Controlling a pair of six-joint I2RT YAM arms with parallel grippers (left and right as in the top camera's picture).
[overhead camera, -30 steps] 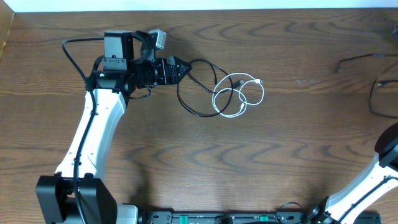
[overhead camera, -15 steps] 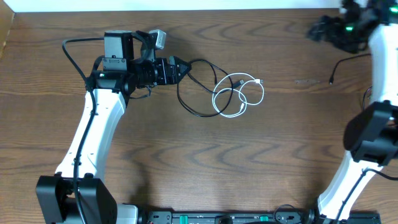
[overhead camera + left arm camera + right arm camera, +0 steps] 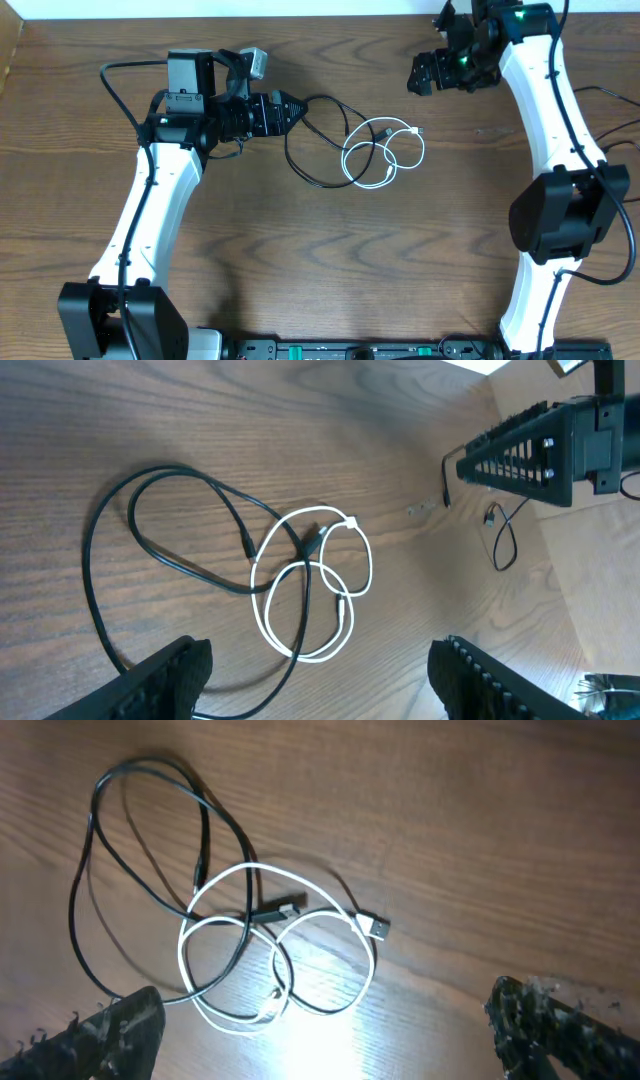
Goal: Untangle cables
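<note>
Loosely, black cable (image 3: 288, 148) crosses white cable (image 3: 423, 150)

- Two loose cords: one black cord (image 3: 143, 762) and one white cord (image 3: 250, 867), crossing each other
- Four plugs show clearly among the loops: two black plugs (image 3: 283, 909) and two white plugs (image 3: 378, 927)
- Two robot arms: a left arm (image 3: 150, 210) and a right arm (image 3: 555, 110)
- Two pincers: left pincer (image 3: 293, 107) and right pincer (image 3: 420, 75), each with two fingers (image 3: 165, 680)
- One wooden counter (image 3: 450, 250)
- At least one other thin dark cord (image 3: 497, 538) near the counter's right edge; the right arm hides any more
</note>
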